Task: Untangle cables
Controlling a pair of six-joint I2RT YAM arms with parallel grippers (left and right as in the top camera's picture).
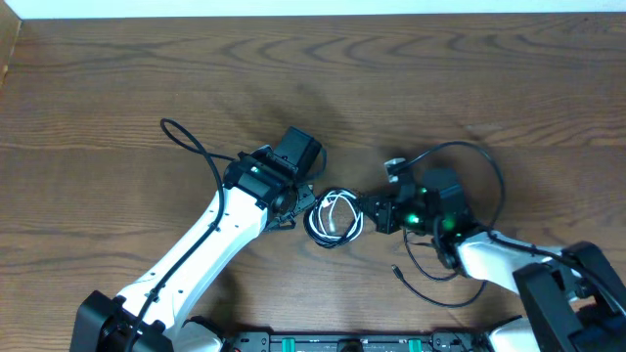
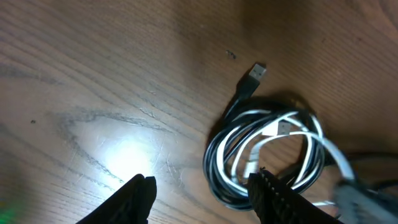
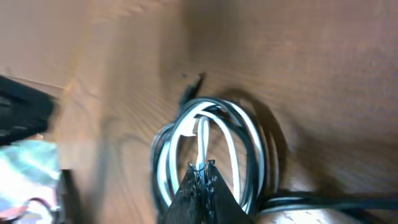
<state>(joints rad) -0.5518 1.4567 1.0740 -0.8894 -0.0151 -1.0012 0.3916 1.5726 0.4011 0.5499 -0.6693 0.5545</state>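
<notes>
Untangling had barely begun: the cables (image 1: 335, 217), black and white, lay looped together in one bunch, with the right gripper (image 3: 202, 167) pinching the white cable (image 3: 203, 134) at one side of them and the left gripper (image 2: 202, 180) spread, empty, at the other.

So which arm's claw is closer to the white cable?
The right. The right gripper is shut on the white cable inside the coil; the left gripper hangs open at the coil's edge, apart from the white strands.
</notes>
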